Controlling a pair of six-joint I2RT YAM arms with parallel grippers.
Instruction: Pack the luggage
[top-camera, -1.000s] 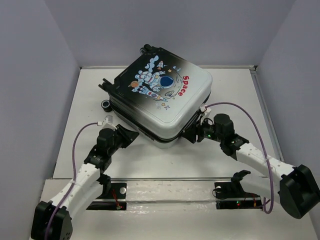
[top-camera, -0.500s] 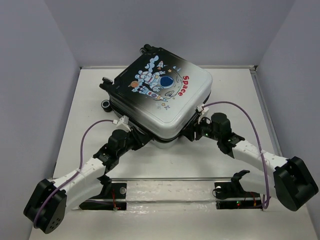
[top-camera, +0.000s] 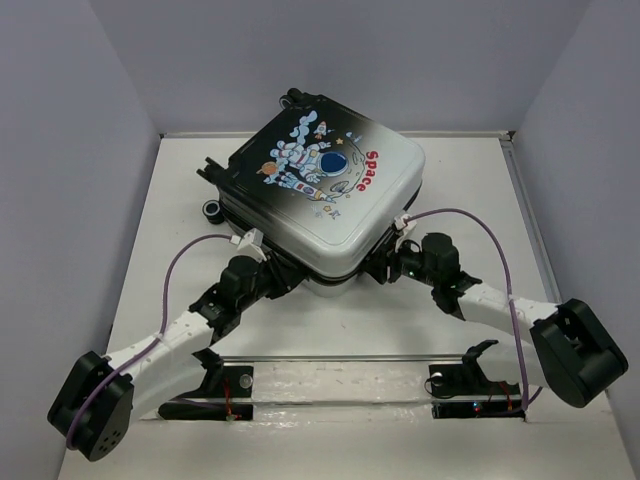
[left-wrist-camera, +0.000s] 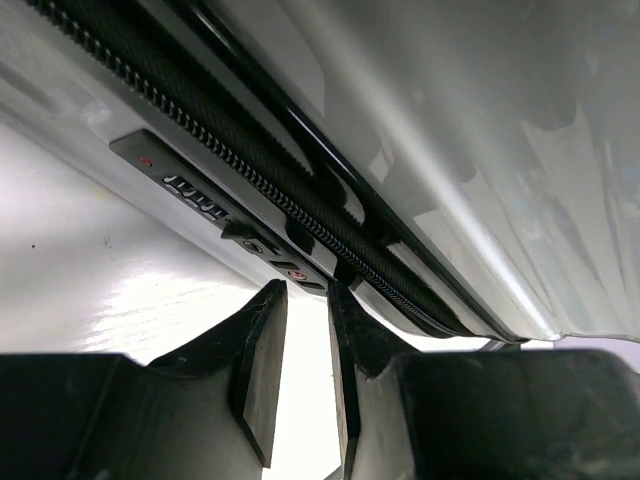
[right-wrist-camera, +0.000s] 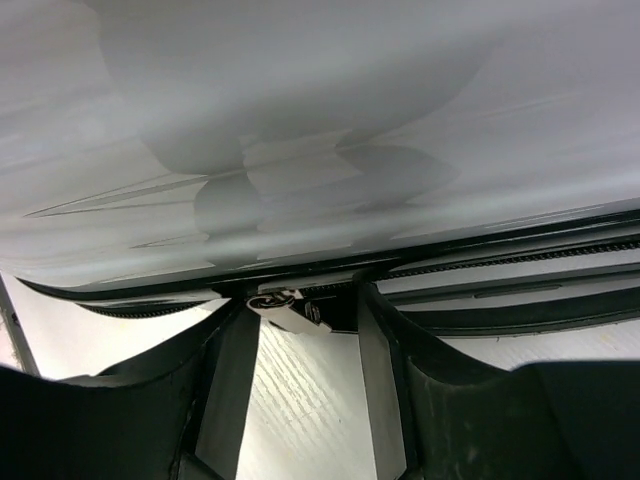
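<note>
Bright, even overhead light; the top view is sharp. The glossy white-to-black hard-shell suitcase (top-camera: 330, 215) casts soft shadow, its shell shows smeared reflections up close, and the white tabletop (left-wrist-camera: 130, 290) glares.

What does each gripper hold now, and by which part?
Nothing is gripped. The right gripper brackets the zipper pull of the luggage with open jaws; the left gripper is empty.

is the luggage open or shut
Shut: the luggage lies flat, lid down on its lower half, zipper seam between. Zipped or not: cannot tell.
</note>
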